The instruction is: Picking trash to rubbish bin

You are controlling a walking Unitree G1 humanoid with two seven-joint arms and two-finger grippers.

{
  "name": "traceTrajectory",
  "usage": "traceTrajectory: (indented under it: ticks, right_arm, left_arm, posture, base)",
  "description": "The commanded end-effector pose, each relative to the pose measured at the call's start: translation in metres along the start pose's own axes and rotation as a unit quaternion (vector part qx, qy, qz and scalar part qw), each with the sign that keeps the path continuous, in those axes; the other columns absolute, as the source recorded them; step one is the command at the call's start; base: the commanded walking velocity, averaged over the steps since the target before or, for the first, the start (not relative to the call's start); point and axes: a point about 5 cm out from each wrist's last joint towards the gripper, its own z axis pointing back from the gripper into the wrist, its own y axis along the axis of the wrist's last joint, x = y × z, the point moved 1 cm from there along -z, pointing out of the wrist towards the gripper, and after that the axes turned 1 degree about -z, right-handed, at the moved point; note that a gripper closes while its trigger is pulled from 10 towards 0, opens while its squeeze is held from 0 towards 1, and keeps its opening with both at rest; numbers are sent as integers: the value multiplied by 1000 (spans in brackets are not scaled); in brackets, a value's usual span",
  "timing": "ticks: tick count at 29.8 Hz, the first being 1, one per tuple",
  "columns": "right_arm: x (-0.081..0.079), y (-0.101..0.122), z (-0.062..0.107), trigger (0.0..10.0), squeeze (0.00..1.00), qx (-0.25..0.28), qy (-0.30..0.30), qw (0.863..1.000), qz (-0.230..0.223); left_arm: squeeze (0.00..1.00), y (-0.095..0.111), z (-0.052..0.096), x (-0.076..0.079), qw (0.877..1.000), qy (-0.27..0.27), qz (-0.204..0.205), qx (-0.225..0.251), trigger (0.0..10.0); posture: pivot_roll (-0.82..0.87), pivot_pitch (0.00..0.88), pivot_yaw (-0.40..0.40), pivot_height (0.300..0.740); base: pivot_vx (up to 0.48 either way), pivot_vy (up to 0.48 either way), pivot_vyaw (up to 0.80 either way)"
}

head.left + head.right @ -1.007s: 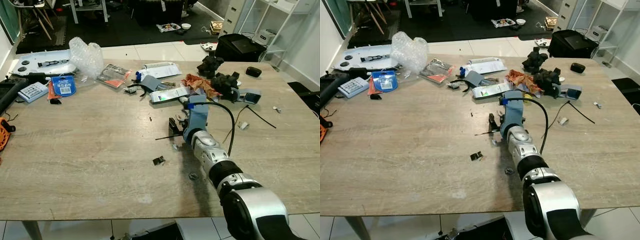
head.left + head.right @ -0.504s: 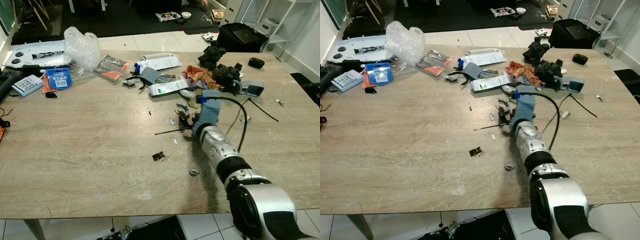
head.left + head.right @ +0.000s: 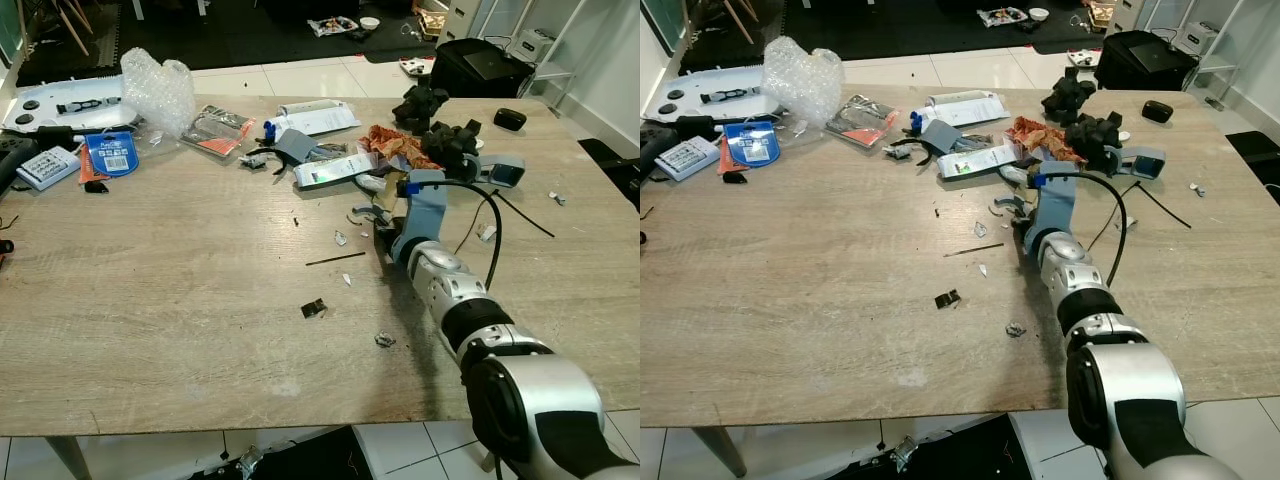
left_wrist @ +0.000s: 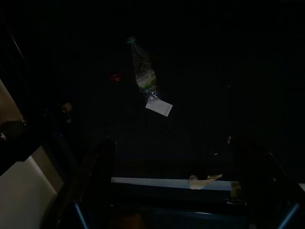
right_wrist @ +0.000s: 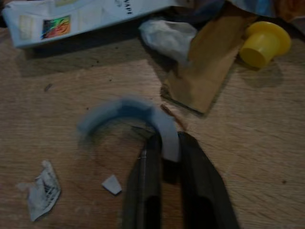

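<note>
Claw pinching a grey strip on the desk

I am reaching my right arm across the desk (image 3: 150,300), and my right claw (image 5: 166,152) is pressing its two fingers together on one end of a curved grey strip (image 5: 128,112). The strip is arching away from the fingertips and lying on the wood. Just beyond it, a brown card piece (image 5: 205,62), a yellow cap (image 5: 264,43) and a white crumpled scrap (image 5: 167,36) are lying close together, beside a long white box (image 3: 330,170). A torn paper bit (image 5: 43,191) and a tiny grey chip (image 5: 113,184) are sitting near my fingers.

From my head view, the claw is working at the near edge of the trash pile in the desk's far middle. A thin black stick (image 3: 335,259), a small dark scrap (image 3: 314,309) and a crumpled bit (image 3: 385,340) are lying apart on the wood nearer to me. Bubble wrap (image 3: 160,90) is sitting at the far left corner.

My left claw (image 4: 171,186) is hanging in the dark with its fingers spread, above a bottle (image 4: 144,76) in the rubbish bin.
</note>
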Motion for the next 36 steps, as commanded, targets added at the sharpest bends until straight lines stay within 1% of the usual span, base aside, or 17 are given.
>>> traceTrajectory:
  ticks: [1,9,10,12,14,16,19,20,21,22,25,28,32,33,34,35,36]
  right_arm:
    - [9,-27,4,0,0,-68,-10,998,6]
    - [10,-27,4,0,0,-78,1,997,-3]
    - [6,-20,3,0,0,-55,22,998,-36]
    - [4,-15,3,0,0,-37,36,997,-58]
    - [-4,-1,3,0,0,20,108,983,-146]
    - [-4,-1,3,0,0,20,108,983,-146]
    - [-13,6,13,0,0,84,244,939,-228]
    - [-13,6,13,0,0,84,244,939,-228]
    - [-13,6,20,0,0,108,300,914,-253]
    - [-13,6,20,0,0,108,300,914,-253]
    - [-11,3,30,0,0,129,350,889,-264]
    - [-9,1,35,0,0,140,366,882,-260]
    - [-4,7,47,0,0,174,410,853,-272]
    - [-4,7,47,0,0,174,410,853,-272]
    - [-8,11,59,0,0,184,459,823,-280]
    - [-8,11,59,0,0,184,459,823,-280]
    - [-11,10,65,0,0,184,481,810,-282]
  left_arm:
    - [0,-13,3,-3,1000,6,10,-22,10000]
    - [0,-10,1,5,999,3,18,-26,10000]
    - [0,-8,0,6,999,1,21,-25,10000]
    - [0,-6,-1,7,999,1,22,-25,10000]
    - [0,2,-3,11,999,-2,25,-20,10000]
    - [0,2,-3,11,999,-2,25,-20,10000]
    - [0,18,-8,15,1000,-9,26,-11,10000]
    - [0,18,-8,15,1000,-9,26,-11,10000]
    - [0,28,-10,19,1000,-14,24,-6,10000]
    - [0,28,-10,19,1000,-14,24,-6,10000]
    - [0,39,-12,24,1000,-20,19,1,10000]
    - [0,44,-13,26,1000,-25,13,4,10000]
    - [0,52,-15,32,999,-34,0,5,10000]
    - [0,52,-15,32,999,-34,0,5,10000]
    - [0,57,-16,35,999,-40,-5,8,10000]
    - [0,57,-16,35,999,-40,-5,8,10000]
    - [0,59,-16,36,999,-43,-7,9,10000]
  posture:
    - [223,338,-24,740]
    - [208,298,-36,740]
    - [200,283,-39,740]
    - [198,278,-39,740]
    - [175,240,-41,740]
    - [175,240,-41,740]
    - [149,203,-41,740]
    - [149,203,-41,740]
    - [118,170,-39,740]
    - [118,170,-39,740]
    - [86,151,-35,740]
    - [68,145,-30,740]
    - [36,129,-21,740]
    - [36,129,-21,740]
    - [21,115,-21,740]
    - [21,115,-21,740]
    - [21,115,-21,740]
  base:
    - [0,0,0]
    - [0,0,0]
    - [0,0,0]
    - [0,0,0]
    - [0,0,0]
    - [0,0,0]
    - [0,0,0]
    - [0,0,0]
    - [0,0,0]
    - [0,0,0]
    - [0,0,0]
    - [0,0,0]
    - [0,0,0]
    - [0,0,0]
    - [0,0,0]
    - [0,0,0]
    - [0,0,0]
